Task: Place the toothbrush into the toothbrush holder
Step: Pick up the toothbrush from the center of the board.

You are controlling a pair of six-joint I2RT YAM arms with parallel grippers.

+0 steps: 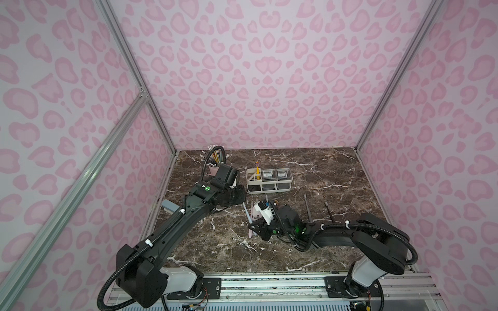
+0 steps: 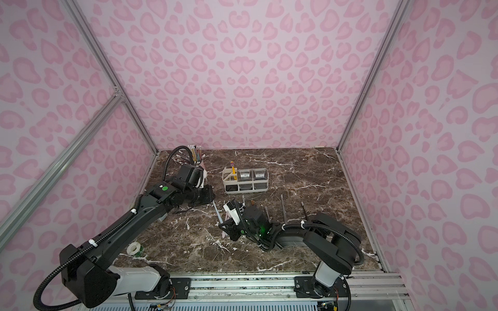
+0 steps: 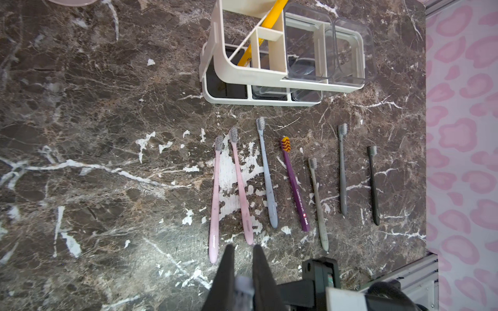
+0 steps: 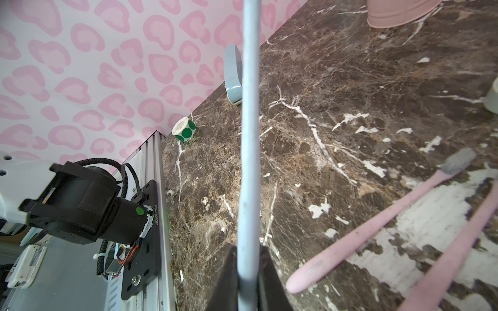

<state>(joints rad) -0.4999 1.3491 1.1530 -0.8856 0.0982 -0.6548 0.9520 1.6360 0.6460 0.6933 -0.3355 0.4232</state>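
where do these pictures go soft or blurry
left wrist view: the left tool is smeared and out of focus, the toothbrush holder crisp; right wrist view: the light blue toothbrush in the right tool looks soft, close to the lens; both top views: even light, only faint shadows.

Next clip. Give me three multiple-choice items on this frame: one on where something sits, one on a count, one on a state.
1. Where does the yellow pencil stand?
A. in the round pink cup
B. in the slot section of the toothbrush holder
C. flat on the table

2. How many clear cups sit in the holder?
A. one
B. two
C. four

3. The right end effector is:
A. shut on the light blue toothbrush
B. open above the holder
C. shut on a pink toothbrush

Answers:
1 B, the pencil rises from the holder's divided end in both top views.
2 B, two square cups sit side by side.
3 A, the right wrist view shows it closed on the handle.
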